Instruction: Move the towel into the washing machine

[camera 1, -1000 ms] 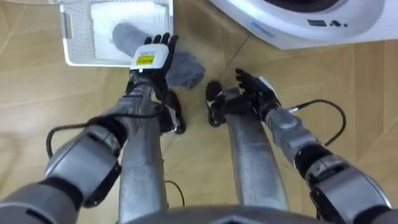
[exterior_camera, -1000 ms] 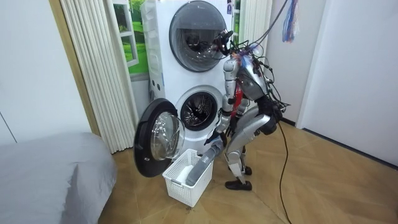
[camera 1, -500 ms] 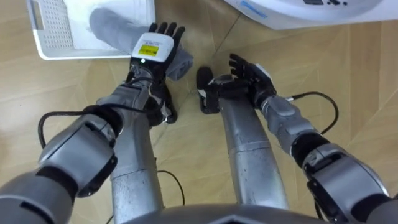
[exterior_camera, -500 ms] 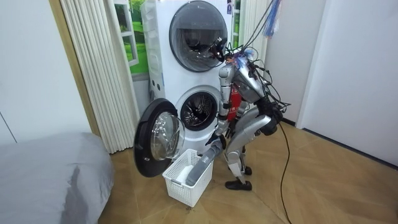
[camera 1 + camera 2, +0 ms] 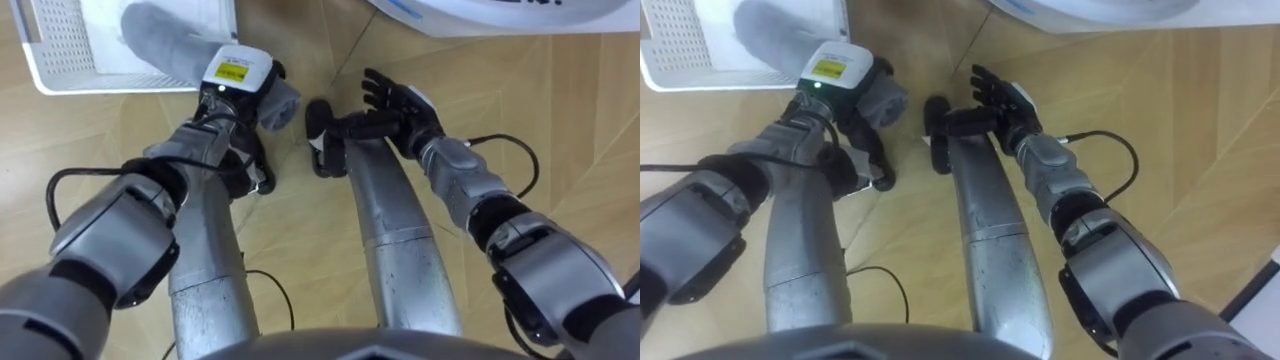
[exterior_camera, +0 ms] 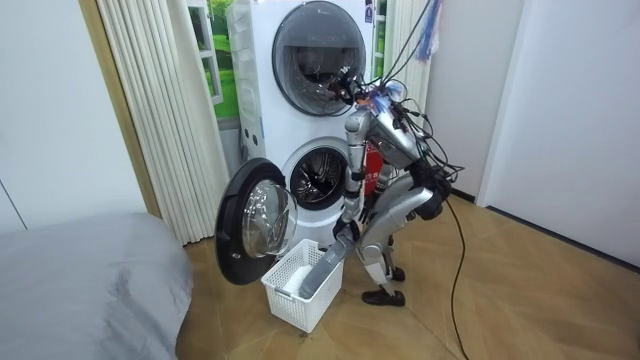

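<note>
Towel [image 5: 165, 40] is being gripped at its near end by closing left hand [image 5: 238, 72]; right hand [image 5: 400, 100] is spread, empty. Slippage is risked on lifting.

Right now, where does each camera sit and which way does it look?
Left eye view: on the head, looking down at the floor; both arms show, left hand at the towel by the basket, right hand open, washer edge at top.
Right eye view: beside it, same scene, same arms.
Room view: off in the room, facing the washer's open door; whole robot bent over.
Shared: towel, basket, washer.
</note>
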